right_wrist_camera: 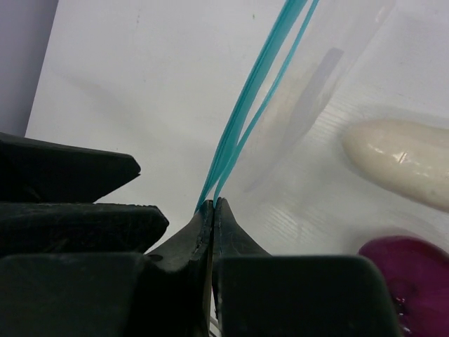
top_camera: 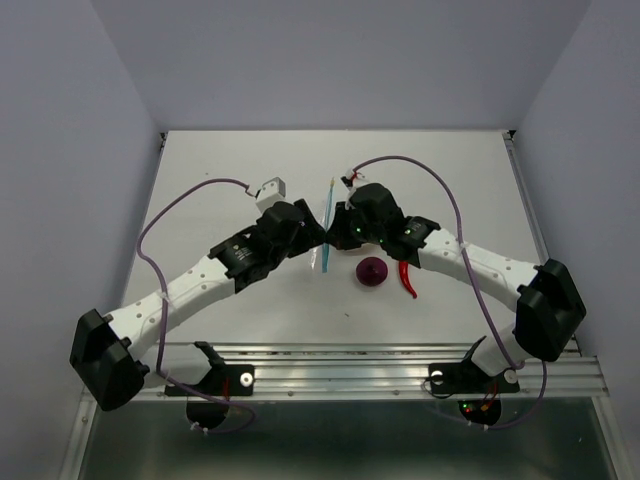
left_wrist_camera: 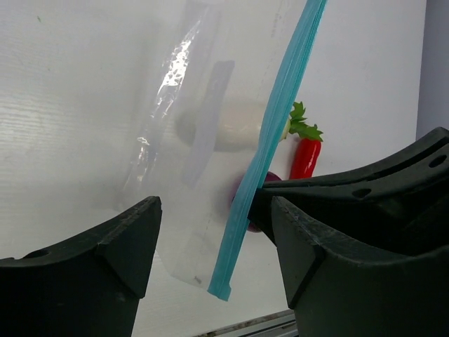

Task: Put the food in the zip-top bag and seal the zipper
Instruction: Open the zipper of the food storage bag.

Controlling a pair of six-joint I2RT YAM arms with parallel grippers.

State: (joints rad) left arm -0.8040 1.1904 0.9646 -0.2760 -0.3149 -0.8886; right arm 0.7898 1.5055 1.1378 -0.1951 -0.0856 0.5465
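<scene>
Zipper (right_wrist_camera: 242, 119) pinched by right tool (right_wrist_camera: 212, 207), seemingly unsealed

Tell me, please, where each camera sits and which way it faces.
Top external: above and behind the bases, looking down on the table; both arms show.
Left wrist: on the left arm, looking past its open left gripper at the zip-top bag, radish and chili.
Right wrist: on the right arm, looking past the right gripper, shut on the zipper, towards radish and onion.
Shared: all three show the zipper; both wrist views the radish.
</scene>
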